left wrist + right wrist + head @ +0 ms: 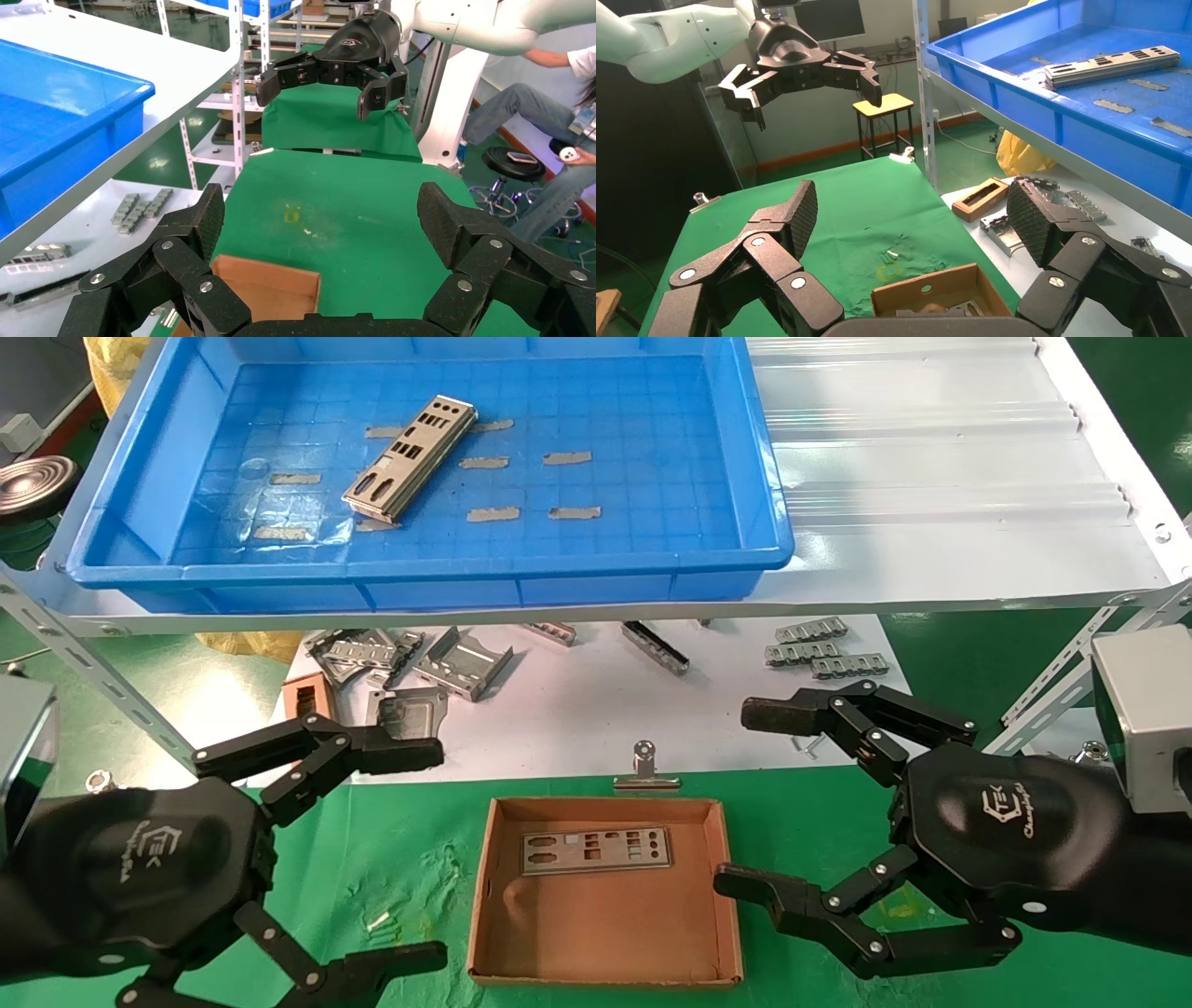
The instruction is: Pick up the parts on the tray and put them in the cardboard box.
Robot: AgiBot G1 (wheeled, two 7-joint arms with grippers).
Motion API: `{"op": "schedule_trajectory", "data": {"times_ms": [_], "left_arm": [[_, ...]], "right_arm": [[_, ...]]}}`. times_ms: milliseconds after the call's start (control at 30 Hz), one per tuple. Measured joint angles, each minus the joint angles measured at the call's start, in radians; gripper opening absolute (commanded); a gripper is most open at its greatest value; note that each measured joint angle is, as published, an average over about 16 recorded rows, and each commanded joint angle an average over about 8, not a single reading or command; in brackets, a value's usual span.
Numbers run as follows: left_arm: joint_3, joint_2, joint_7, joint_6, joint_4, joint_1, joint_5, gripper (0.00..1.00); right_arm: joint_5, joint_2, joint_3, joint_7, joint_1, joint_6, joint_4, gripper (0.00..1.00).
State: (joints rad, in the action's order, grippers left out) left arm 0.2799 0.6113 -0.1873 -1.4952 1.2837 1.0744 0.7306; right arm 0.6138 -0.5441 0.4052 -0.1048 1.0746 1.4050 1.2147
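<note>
Head view: your left gripper (424, 850) and right gripper (750, 798) hang with fingers spread wide, empty, flanking the cardboard box (605, 971). One part (596, 850) lies flat in the box, between both sets of fingertips; another part (410, 455) rests in the tray (708, 486), well beyond them.

Left wrist view: your spread fingers (211, 217) frame a corner of the box (263, 284); the right gripper (320, 84) hangs open farther off.

Right wrist view: your fingers (1028, 217) are spread above the box (926, 291); the tray's part (1112, 64) lies beyond the fingertips.
</note>
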Motion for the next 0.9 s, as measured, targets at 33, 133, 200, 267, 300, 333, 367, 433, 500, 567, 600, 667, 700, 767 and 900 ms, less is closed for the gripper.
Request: {"op": "schedule_trajectory", "data": {"times_ms": [33, 133, 200, 267, 300, 333, 367, 433, 500, 567, 600, 667, 700, 767, 900], "left_arm": [[0.000, 0.000, 0.000, 0.000, 0.000, 0.000, 0.000, 1.00], [0.000, 0.000, 0.000, 0.000, 0.000, 0.000, 0.000, 1.00], [0.000, 0.000, 0.000, 0.000, 0.000, 0.000, 0.000, 1.00], [0.000, 0.000, 0.000, 0.000, 0.000, 0.000, 0.000, 1.00], [0.000, 0.000, 0.000, 0.000, 0.000, 0.000, 0.000, 1.00], [0.000, 0.000, 0.000, 0.000, 0.000, 0.000, 0.000, 1.00], [0.000, 0.000, 0.000, 0.000, 0.000, 0.000, 0.000, 1.00], [0.000, 0.000, 0.000, 0.000, 0.000, 0.000, 0.000, 1.00], [0.000, 0.000, 0.000, 0.000, 0.000, 0.000, 0.000, 1.00], [0.000, 0.000, 0.000, 0.000, 0.000, 0.000, 0.000, 1.00], [0.000, 0.000, 0.000, 0.000, 0.000, 0.000, 0.000, 1.00], [0.000, 0.000, 0.000, 0.000, 0.000, 0.000, 0.000, 1.00], [0.000, 0.000, 0.000, 0.000, 0.000, 0.000, 0.000, 1.00], [0.000, 0.000, 0.000, 0.000, 0.000, 0.000, 0.000, 1.00], [0.000, 0.000, 0.000, 0.000, 0.000, 0.000, 0.000, 1.00]], "right_arm": [[0.000, 0.000, 0.000, 0.000, 0.000, 0.000, 0.000, 1.00], [0.000, 0.000, 0.000, 0.000, 0.000, 0.000, 0.000, 1.00], [0.000, 0.000, 0.000, 0.000, 0.000, 0.000, 0.000, 1.00], [0.000, 0.000, 0.000, 0.000, 0.000, 0.000, 0.000, 1.00], [0.000, 0.000, 0.000, 0.000, 0.000, 0.000, 0.000, 1.00], [0.000, 0.000, 0.000, 0.000, 0.000, 0.000, 0.000, 1.00], [0.000, 0.000, 0.000, 0.000, 0.000, 0.000, 0.000, 1.00], [0.000, 0.000, 0.000, 0.000, 0.000, 0.000, 0.000, 1.00], [0.000, 0.000, 0.000, 0.000, 0.000, 0.000, 0.000, 1.00], [0.000, 0.000, 0.000, 0.000, 0.000, 0.000, 0.000, 1.00], [0.000, 0.000, 0.000, 0.000, 0.000, 0.000, 0.000, 1.00], [0.000, 0.000, 0.000, 0.000, 0.000, 0.000, 0.000, 1.00], [0.000, 0.000, 0.000, 0.000, 0.000, 0.000, 0.000, 1.00], [0.000, 0.000, 0.000, 0.000, 0.000, 0.000, 0.000, 0.75], [0.000, 0.000, 0.000, 0.000, 0.000, 0.000, 0.000, 0.25]]}}
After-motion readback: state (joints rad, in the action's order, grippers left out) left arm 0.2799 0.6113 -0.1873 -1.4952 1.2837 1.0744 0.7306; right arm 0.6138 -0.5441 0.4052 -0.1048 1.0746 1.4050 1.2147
